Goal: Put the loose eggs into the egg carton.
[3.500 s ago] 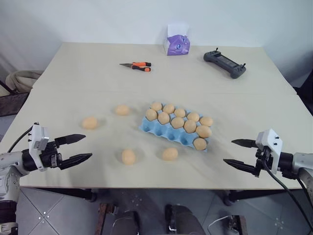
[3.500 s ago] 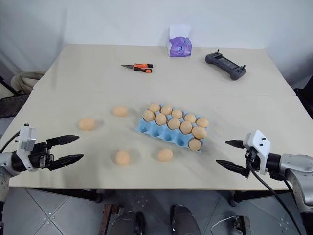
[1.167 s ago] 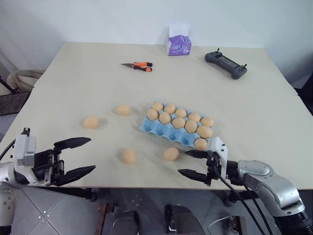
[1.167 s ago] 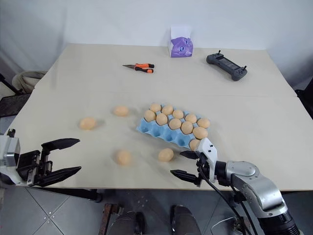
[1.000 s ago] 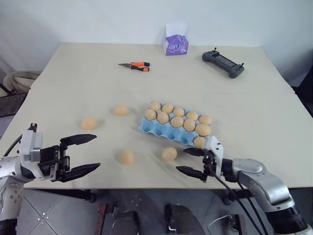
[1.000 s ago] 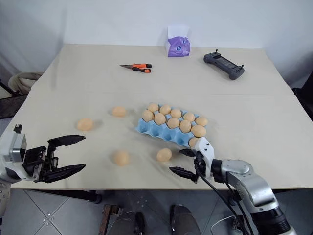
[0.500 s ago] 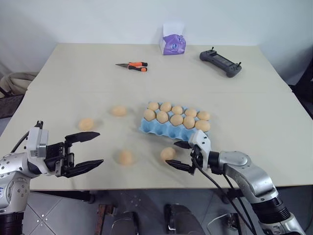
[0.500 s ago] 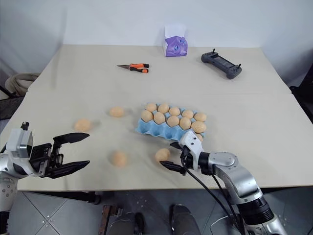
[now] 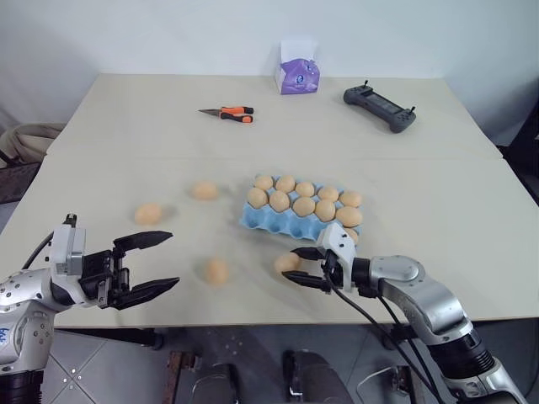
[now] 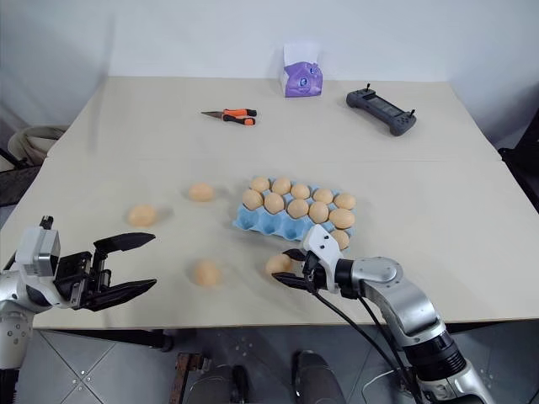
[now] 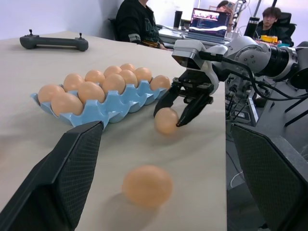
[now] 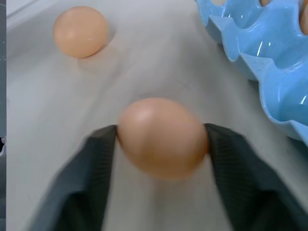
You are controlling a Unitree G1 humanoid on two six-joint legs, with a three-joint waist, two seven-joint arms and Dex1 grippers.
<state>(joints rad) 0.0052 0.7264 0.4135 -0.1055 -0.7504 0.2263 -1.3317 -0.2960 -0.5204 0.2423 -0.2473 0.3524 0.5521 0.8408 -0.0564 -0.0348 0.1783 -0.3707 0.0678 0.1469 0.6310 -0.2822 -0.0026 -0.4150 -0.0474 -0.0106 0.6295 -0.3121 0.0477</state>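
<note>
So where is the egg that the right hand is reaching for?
In the head views, that egg lies on the table near its front edge, between the right hand's fingers, just in front of the egg carton.

From the head, our two eye views look forward and down over the whole table, nearly the same scene, slightly offset sideways. Our left wrist view sits low near the tabletop, facing across it toward the egg carton and right gripper. Our right wrist view looks close along its fingers at one egg, carton edge beside it.
</note>
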